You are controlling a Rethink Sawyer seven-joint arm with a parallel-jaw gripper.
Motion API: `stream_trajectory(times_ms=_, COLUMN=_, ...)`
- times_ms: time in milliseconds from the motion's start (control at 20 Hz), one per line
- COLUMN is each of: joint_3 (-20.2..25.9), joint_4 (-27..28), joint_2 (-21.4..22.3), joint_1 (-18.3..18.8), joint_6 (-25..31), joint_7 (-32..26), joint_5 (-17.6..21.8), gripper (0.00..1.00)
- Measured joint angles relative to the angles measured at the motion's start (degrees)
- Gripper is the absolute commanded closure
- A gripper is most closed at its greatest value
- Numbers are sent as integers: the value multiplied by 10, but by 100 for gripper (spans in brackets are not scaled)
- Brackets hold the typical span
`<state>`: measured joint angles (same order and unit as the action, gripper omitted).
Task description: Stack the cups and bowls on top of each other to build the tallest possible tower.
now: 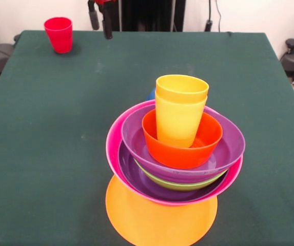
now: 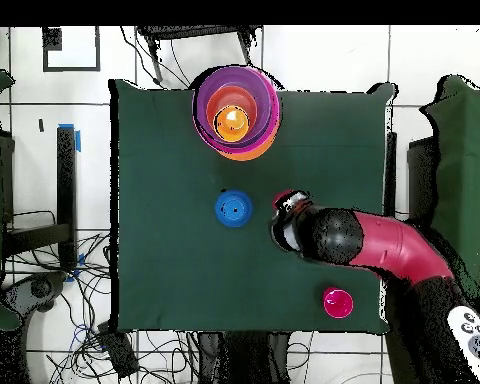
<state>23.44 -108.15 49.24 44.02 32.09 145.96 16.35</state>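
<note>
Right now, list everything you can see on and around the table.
Tower: one pile near a table edge; orange base, pink, purple, green, purple, red-orange bowls.
Yellow cups: two, nested, upright in the top bowl.
Blue cup: one, alone mid-table.
Red cup: one, upright, alone near a corner.
Table: one, dark green cover.
Cables: tangle on the floor.
Arm: one, red and black, over the table.
Gripper: raised, holding nothing.
</note>
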Motion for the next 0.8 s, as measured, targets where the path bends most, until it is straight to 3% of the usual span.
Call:
stream_trajectory(times_ms=400, joint_3=0, joint_4=-58, joint_2=-27, joint_1=47, joint_6=-52, joint_7=0, joint_5=67, gripper=0)
stream_trajectory(times_ms=800, joint_3=0, joint_4=-120, joint_2=-10, joint_1=125, joint_6=-59, joint_7=0, joint_5=115, gripper=0)
